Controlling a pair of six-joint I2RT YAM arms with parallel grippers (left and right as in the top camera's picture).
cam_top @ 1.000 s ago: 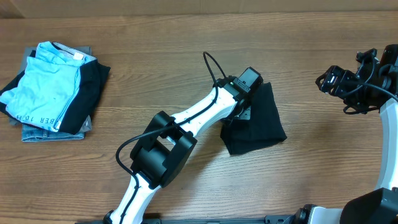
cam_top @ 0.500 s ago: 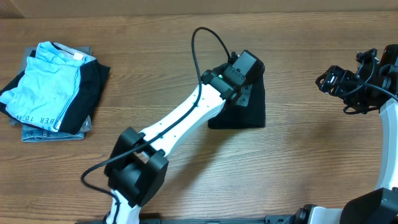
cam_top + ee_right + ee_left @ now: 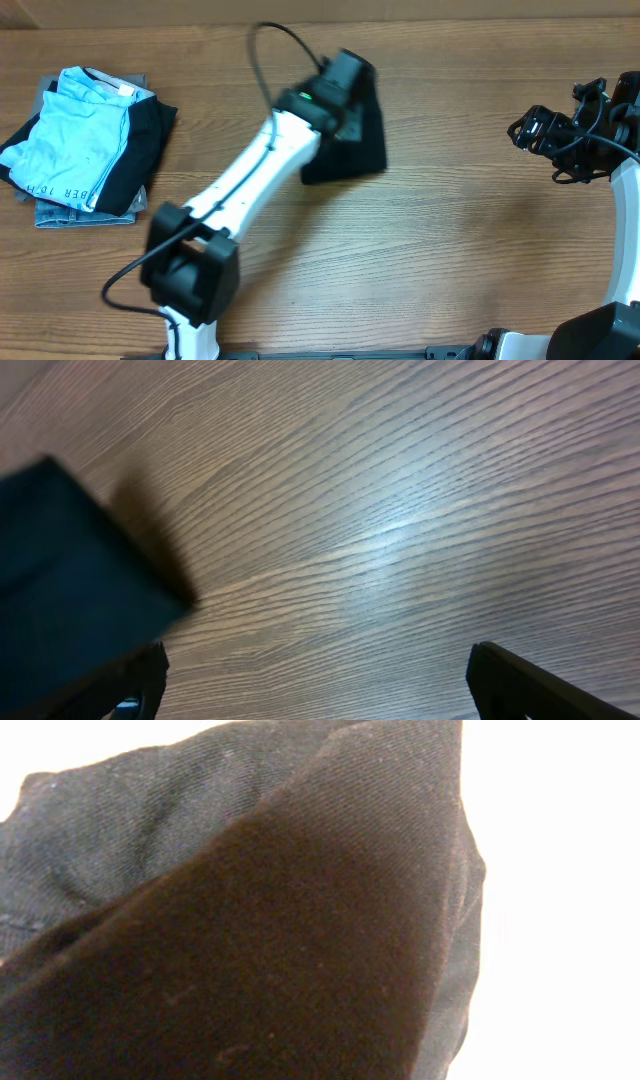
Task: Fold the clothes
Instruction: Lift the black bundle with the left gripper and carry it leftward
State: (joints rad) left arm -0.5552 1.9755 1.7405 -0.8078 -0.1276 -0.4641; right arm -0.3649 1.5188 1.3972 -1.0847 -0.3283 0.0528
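The clothes (image 3: 352, 150), a black T-shirt folded into a compact bundle, hang from my left gripper (image 3: 348, 98) above the upper middle of the table. That gripper is shut on the bundle's top edge. In the left wrist view the black fabric (image 3: 250, 920) fills about the left three quarters of the frame and hides the fingers. At the far right edge my right gripper (image 3: 528, 130) stands open over bare wood, holding nothing. Its two fingertips (image 3: 140, 680) sit wide apart in the right wrist view, and a blurred dark block at that view's left is likely the clothes (image 3: 70, 560).
A stack of folded garments lies at the left: a light blue one with dark lettering (image 3: 70, 135) on top, a black piece (image 3: 145, 150) beside it, a denim-like piece (image 3: 85, 212) underneath. The left arm (image 3: 250, 190) stretches diagonally across the wooden table (image 3: 460, 250).
My left gripper has carried the black bundle up and to the left, from centre-right toward the upper middle, with the arm stretching out. The right arm has stayed still.
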